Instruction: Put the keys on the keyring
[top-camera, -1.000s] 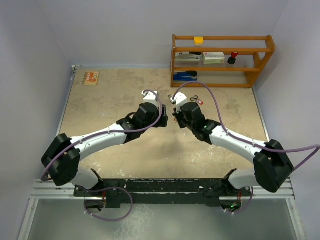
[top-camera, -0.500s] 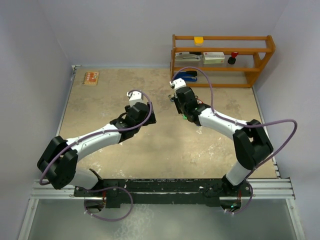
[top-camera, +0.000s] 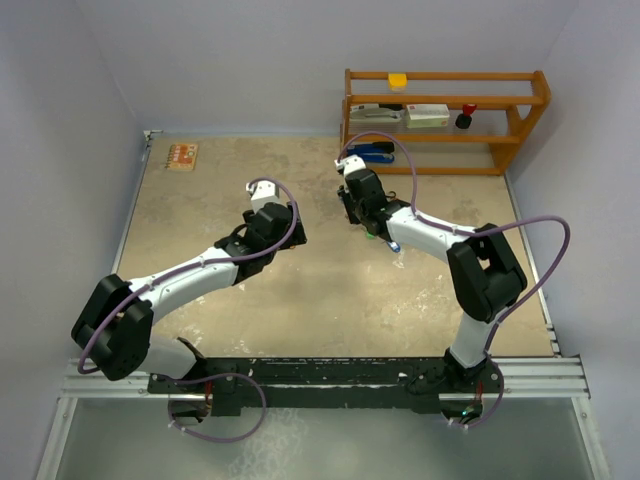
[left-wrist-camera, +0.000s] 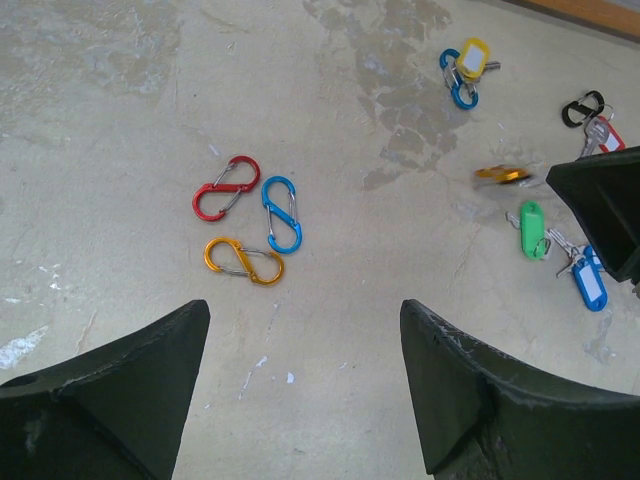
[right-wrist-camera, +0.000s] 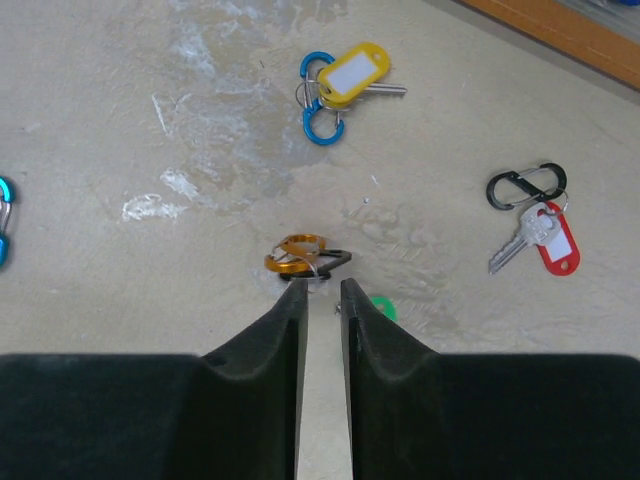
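The left gripper (left-wrist-camera: 303, 318) hangs released, fingers wide, above three loose clips (left-wrist-camera: 245, 220): red, blue and orange. At 3 o'clock in its view a green-tagged key (left-wrist-camera: 530, 228) and a blue-tagged key (left-wrist-camera: 592, 287) lie close together, unclipped.

The right gripper (right-wrist-camera: 320, 290) has its fingers almost together, tips at an orange clip (right-wrist-camera: 296, 255). They are not pinching it. Gripping one lobe would probably leave the gate free for a key's ring.

At its 12 o'clock a yellow-tagged key (right-wrist-camera: 350, 72) sits on a blue clip (right-wrist-camera: 318, 118). At 2 o'clock a red-tagged key (right-wrist-camera: 548, 240) hangs on a black clip (right-wrist-camera: 525, 185).

The beige table (top-camera: 200, 220) is scuffed white. A wooden shelf (top-camera: 445, 120) stands at 1 o'clock, between pale lilac walls.
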